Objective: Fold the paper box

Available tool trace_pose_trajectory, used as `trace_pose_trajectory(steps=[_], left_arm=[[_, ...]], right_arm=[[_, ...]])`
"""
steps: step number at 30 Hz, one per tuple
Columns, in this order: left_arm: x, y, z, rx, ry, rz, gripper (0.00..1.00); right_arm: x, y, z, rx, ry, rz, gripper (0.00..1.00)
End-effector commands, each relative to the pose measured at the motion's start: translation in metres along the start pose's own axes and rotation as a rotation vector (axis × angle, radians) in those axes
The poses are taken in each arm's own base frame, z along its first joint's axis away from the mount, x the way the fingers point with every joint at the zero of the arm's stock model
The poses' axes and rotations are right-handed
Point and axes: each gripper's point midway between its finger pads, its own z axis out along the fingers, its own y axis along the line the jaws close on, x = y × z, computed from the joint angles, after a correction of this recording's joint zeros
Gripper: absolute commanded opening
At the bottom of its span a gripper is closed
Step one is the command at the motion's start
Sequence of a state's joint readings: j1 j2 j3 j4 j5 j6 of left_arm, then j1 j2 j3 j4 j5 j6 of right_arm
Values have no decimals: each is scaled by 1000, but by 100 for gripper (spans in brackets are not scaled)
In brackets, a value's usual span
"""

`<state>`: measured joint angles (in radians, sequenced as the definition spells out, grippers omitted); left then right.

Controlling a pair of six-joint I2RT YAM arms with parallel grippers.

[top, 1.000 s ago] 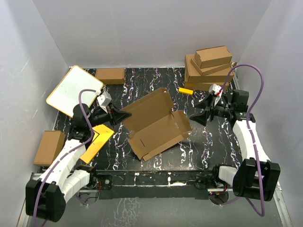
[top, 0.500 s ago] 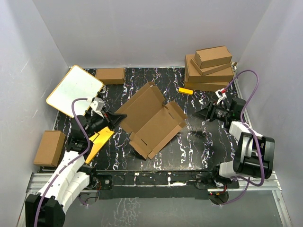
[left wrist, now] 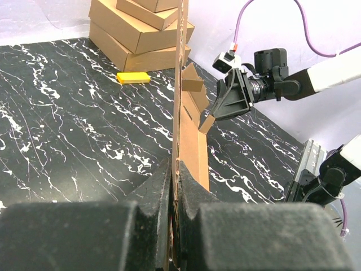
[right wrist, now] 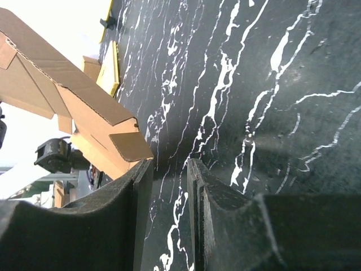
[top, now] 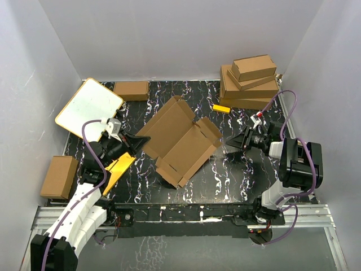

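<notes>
- The paper box (top: 179, 138) is held up over the middle of the black marbled table (top: 237, 175). It is an opened brown corrugated blank, only partly formed, with some side walls and flaps standing up.
- The left gripper (left wrist: 175, 169) is clamped on the box's left edge. In its wrist view the panel runs edge-on straight out from between the closed fingers.
- The right gripper (right wrist: 169, 169) sits low at the box's right end. Its jaws are slightly apart with only table showing between them, so it holds nothing.
- A small end flap (right wrist: 130, 145) hangs just beside the right fingertips. Whether it touches them cannot be told.
- The step in hand looks like bringing that end flap in while the left arm anchors the blank.
- To do it well, the left grip should stay firm and level so the sheet does not pivot.
- The right fingers should meet the flap close to its crease rather than at its tip, so it bends along the score line and the board does not buckle.
- The push should run toward the held side; pushing sideways would likely spin the box about the left pinch.
- The stack of finished boxes (top: 251, 82) behind the right arm is near, so that elbow has little room to swing.
</notes>
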<state>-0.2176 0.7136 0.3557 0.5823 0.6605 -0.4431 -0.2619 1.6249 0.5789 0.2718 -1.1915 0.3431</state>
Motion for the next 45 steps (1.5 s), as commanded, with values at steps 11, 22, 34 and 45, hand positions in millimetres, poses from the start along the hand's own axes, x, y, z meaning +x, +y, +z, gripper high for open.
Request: trace_pose_trajectory(steps=[11,22,34,45], left_arm=[[-12,-11,-2,51,-74,14,0],[-11,-9,-2,40,-80,14,0],[-17,-29,-4,152,-114,22,0],[-24,-53,-8,287,-157,-16,0]], right_arm=[[-7,22,12,-140,44,-94,36],[3,54,19,-266,110,-177,38],[3,42,25,-215,112,-190,52],[-2,56,22,-275,114,-243,59]])
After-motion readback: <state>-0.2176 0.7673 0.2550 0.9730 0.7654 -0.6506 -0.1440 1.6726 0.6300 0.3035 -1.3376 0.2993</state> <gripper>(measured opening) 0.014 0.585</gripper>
